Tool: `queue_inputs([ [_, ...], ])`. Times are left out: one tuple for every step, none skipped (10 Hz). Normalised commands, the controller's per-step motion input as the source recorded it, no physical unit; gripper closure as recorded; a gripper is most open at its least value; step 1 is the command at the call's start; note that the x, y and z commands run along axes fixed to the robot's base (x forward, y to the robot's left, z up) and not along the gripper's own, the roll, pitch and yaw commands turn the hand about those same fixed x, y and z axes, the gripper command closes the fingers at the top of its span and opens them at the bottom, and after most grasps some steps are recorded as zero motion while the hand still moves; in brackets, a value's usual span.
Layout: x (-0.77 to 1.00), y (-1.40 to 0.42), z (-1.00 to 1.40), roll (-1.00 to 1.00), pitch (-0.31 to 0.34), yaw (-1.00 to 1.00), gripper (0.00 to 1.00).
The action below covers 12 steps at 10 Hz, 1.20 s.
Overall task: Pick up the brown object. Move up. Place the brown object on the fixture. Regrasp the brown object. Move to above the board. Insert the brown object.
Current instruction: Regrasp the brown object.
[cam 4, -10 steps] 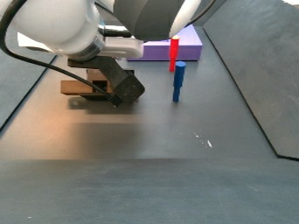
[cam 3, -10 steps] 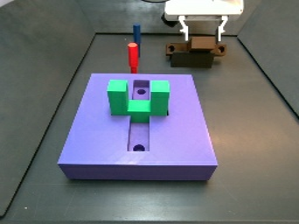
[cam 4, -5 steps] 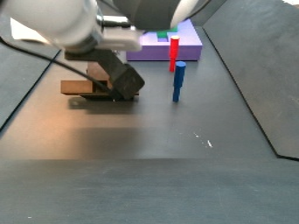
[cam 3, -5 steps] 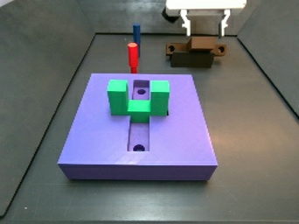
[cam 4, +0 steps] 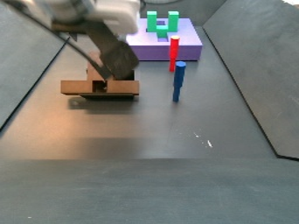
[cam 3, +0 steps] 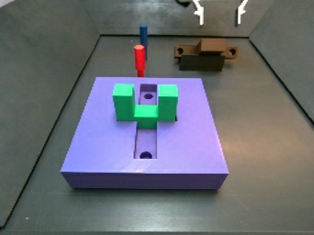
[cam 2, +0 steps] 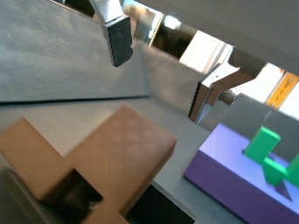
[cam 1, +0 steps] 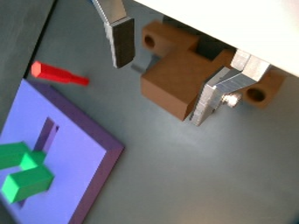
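Observation:
The brown object (cam 3: 207,51) rests on the dark fixture (cam 3: 200,65) at the back of the floor; it also shows in a side view (cam 4: 96,87). My gripper (cam 3: 221,12) is open and empty, hanging well above the brown object, with only its fingertips in a side view. In a wrist view the gripper (cam 1: 169,68) has its two fingers wide apart, with the brown object (cam 1: 176,77) far below between them. In a wrist view (cam 2: 165,66) the brown object (cam 2: 105,166) lies below the open fingers. The purple board (cam 3: 147,138) carries green pieces (cam 3: 145,103).
A red peg (cam 3: 140,60) and a blue peg (cam 3: 142,35) stand behind the board, beside the fixture; both show in a side view, red (cam 4: 174,54) and blue (cam 4: 177,86). Grey walls close the floor on both sides.
My gripper has risen straight up from around the brown object, which stays on the fixture. The fingers are now clear above it.

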Motion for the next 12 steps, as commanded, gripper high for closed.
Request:
queue_inputs([
  [0.13,-0.09,0.16,1.0,0.0,0.0,0.0],
  [0.22,-0.08,0.11,1.0,0.0,0.0,0.0],
  [0.25,-0.05,0.07,1.0,0.0,0.0,0.0],
  [0.17,-0.05,0.04,1.0,-0.026,0.0,0.0],
  [0.13,-0.01,0.06,1.0,-0.086,0.16,0.0],
  [0.1,-0.02,0.07,1.0,-0.123,0.23,0.0],
  [0.2,-0.08,0.11,1.0,-0.137,0.05,0.0],
  [0.2,-0.11,0.11,1.0,-0.091,0.0,0.0],
  [0.23,-0.11,0.1,1.0,-0.054,-0.01,0.0],
  [0.16,-0.1,0.06,1.0,-0.063,-0.05,0.0],
  [0.09,-0.08,0.02,1.0,-0.043,-0.11,0.0],
  [0.0,-0.07,0.0,1.0,-0.009,-0.15,0.0],
])
